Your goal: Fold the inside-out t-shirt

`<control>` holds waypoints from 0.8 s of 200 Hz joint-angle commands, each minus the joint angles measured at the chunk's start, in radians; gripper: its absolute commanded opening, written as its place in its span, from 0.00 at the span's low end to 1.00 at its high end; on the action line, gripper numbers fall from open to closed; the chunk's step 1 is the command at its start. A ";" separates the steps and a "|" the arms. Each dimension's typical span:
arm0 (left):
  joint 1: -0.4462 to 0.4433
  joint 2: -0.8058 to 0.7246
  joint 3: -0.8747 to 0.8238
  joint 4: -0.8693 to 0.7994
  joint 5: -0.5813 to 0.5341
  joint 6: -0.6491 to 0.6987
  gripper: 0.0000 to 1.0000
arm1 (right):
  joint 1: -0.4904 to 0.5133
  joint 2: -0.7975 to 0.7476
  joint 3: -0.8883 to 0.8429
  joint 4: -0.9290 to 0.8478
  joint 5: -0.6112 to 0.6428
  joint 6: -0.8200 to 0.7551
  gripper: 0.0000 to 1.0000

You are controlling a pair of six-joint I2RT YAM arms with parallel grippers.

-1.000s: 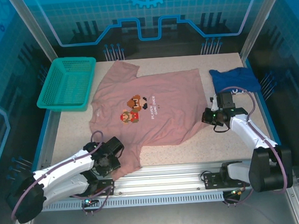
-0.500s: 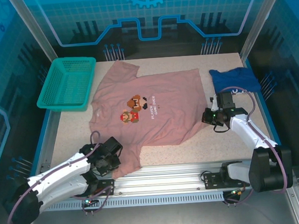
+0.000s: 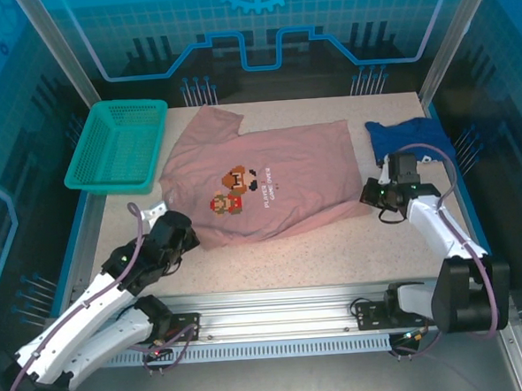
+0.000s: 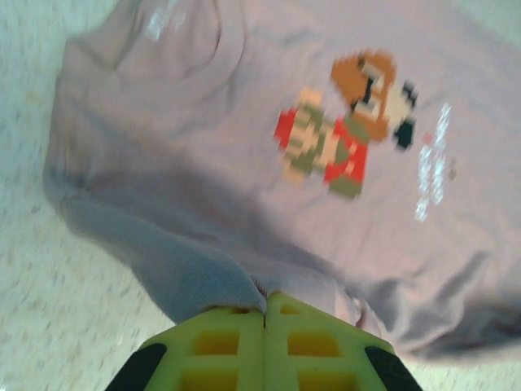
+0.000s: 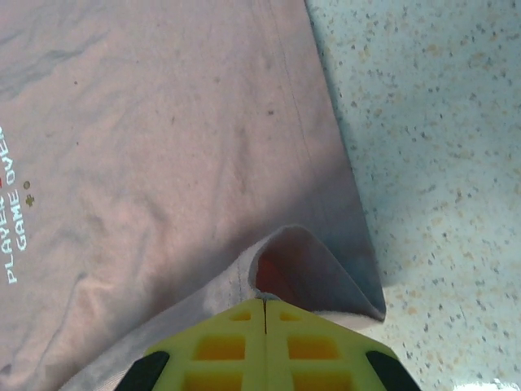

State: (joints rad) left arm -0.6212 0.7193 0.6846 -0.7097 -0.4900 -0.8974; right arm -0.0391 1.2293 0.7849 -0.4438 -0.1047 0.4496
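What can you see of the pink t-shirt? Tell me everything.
The pink t-shirt is soft, slightly creased cloth, lying mostly flat across the middle of the table, collar toward the left. A pixel-figure print with small white lettering sits mid-chest. The left gripper is shut on its bunched near-left edge, and the right gripper is shut on a lifted fold at its right hem.

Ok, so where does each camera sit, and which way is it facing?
Top external: fixed above and behind the arm bases, looking down at the table and pink t-shirt; left arm and right arm show.
Left wrist: on the left arm, looking past the left tool, shut on the t-shirt, toward its print.
Right wrist: on the right arm, looking past the right tool, shut on the t-shirt's edge.
Shared: all see the t-shirt's white lettering.
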 commanded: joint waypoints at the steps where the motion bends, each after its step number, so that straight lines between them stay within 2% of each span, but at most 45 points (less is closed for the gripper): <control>1: 0.012 0.018 0.110 0.242 -0.153 0.210 0.00 | -0.020 -0.055 0.088 0.010 0.027 0.023 0.00; 35: 0.010 0.012 0.309 0.426 -0.179 0.515 0.00 | -0.008 -0.212 0.281 -0.048 0.089 0.033 0.00; 59: 0.001 0.012 0.490 0.474 -0.118 0.665 0.00 | -0.002 -0.299 0.435 -0.109 0.124 0.023 0.00; 100: -0.009 0.048 0.810 0.430 -0.004 0.793 0.00 | 0.001 -0.391 0.703 -0.224 0.169 -0.022 0.00; 127: -0.009 0.136 1.015 0.362 0.039 0.859 0.00 | 0.002 -0.415 0.861 -0.276 0.201 -0.054 0.00; 142: -0.008 0.210 1.127 0.323 0.019 0.905 0.00 | 0.001 -0.411 0.930 -0.287 0.223 -0.075 0.00; 160: -0.008 0.323 1.235 0.304 -0.081 0.990 0.00 | 0.001 -0.381 0.996 -0.291 0.246 -0.099 0.00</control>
State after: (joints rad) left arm -0.6277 0.9016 1.8202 -0.3553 -0.4973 -0.0547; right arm -0.0402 0.8158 1.7107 -0.6823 0.0727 0.4057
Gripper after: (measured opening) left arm 0.045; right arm 0.046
